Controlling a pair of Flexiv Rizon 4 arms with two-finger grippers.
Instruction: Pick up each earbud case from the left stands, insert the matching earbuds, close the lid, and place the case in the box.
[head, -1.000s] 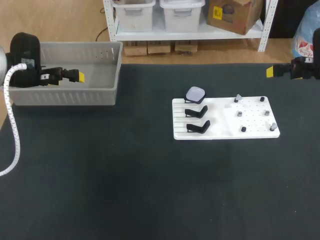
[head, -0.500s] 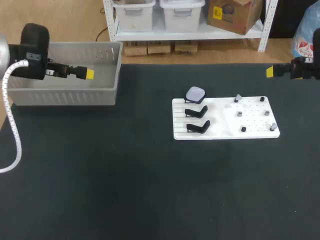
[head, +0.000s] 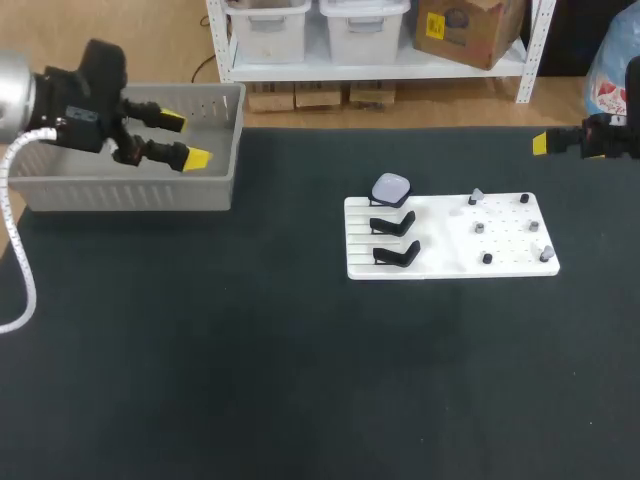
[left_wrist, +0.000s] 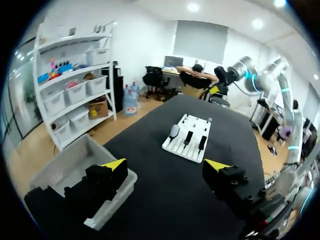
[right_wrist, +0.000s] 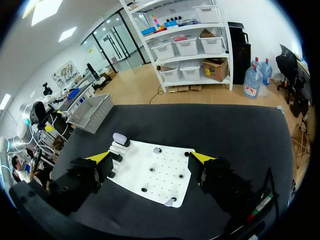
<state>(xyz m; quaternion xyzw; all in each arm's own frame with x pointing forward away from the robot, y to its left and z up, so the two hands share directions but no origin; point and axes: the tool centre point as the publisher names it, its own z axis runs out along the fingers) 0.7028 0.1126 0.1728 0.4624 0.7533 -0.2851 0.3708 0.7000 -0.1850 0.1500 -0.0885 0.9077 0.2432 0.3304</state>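
L pincer (head: 186, 140) is spread wide w/ nothing btwn its fingers. It hangs over the right end of the grey box (head: 130, 190), which sits at the far-left of the table (head: 250, 350). In L wrist view one yellow tip is over the box corner, the other over bare dark table. L arm comes in from the left edge, w/ a white cable (head: 25, 260) looping down beside it.

R pincer (right_wrist: 151, 157) is also spread and holds nothing. It sits at the table's far-right edge, well apart from all items. Head view shows only one of its yellow tips. In R wrist view the board lies ahead of it and lower, untouched.

Right of table centre lies a flat white board (head: 450, 262). Its left part is slotted and carries 3 black stands (head: 397, 253) in a row, near to far. On the farthest stand sits the earbud case (head: 391, 187), pale lavender and rounded; lid looks down.

Right part of the board is a hole grid w/ small bits on it:
- 2 pale earbuds (head: 476, 197), at the grid's far-left and near-right corners
- a few dark pegs (head: 487, 258) btwn them

The case is well apart from the box and from both pincers. The box looks empty.
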